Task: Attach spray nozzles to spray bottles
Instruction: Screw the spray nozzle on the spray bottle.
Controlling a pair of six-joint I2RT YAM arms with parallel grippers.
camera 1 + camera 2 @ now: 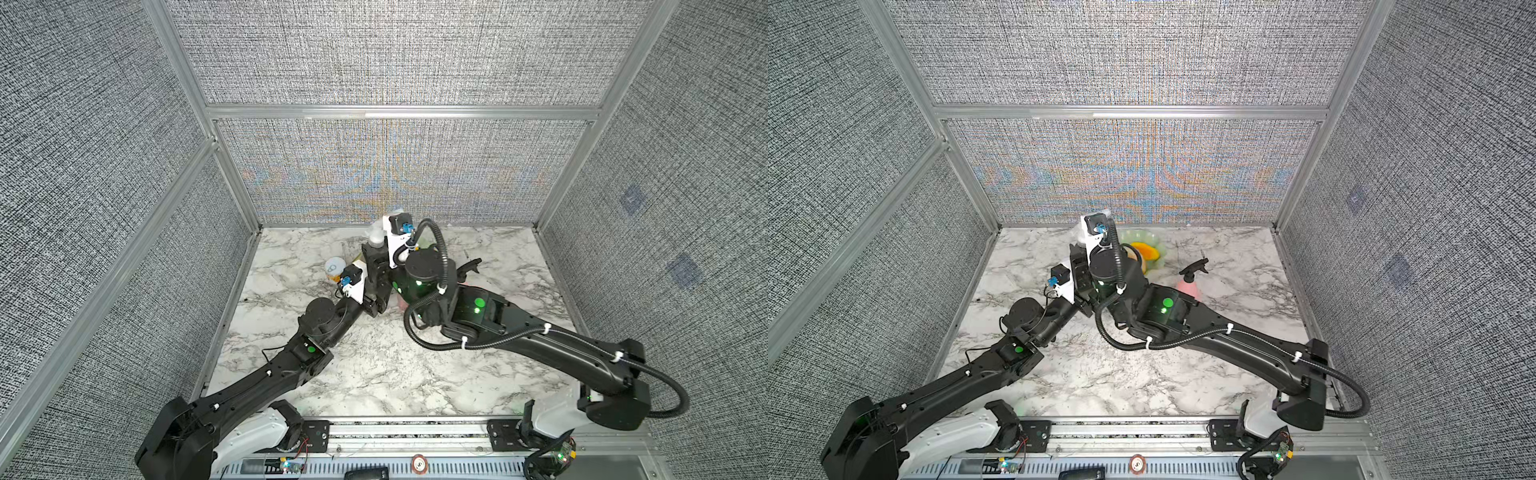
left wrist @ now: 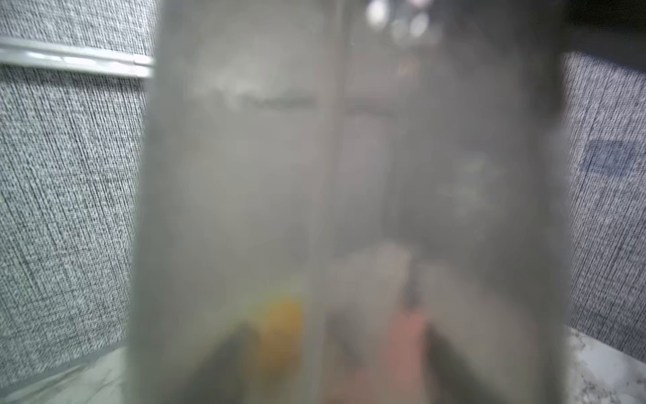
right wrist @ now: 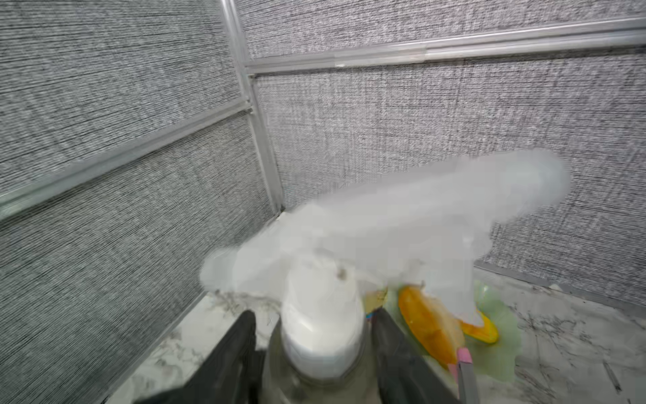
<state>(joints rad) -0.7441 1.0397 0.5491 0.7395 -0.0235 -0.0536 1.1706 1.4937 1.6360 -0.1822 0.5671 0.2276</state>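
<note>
The left gripper (image 1: 373, 257) grips the smoky grey bottle (image 2: 314, 175) by its body. The bottle fills the left wrist view as a blurred translucent wall, with the dark fingers dimly seen through it. The bottle is at 12 o'clock in the air above the marble table (image 1: 374, 374), near the back wall. The whitish nozzle (image 3: 384, 224) sits on its neck.

The right gripper (image 3: 314, 335) straddles the nozzle's white collar. Its jaws are parted, with a slim gap at each finger, so nothing is clamped.

The pastel pink bottle (image 1: 1190, 286) stands at 4 o'clock from the grey one, wearing the black nozzle (image 1: 1194, 266). A pale green scalloped dish (image 1: 1158, 249) with orange-yellow pieces lies at 1 o'clock. A small tin can (image 1: 334, 266) sits at 9 o'clock of the left gripper.
</note>
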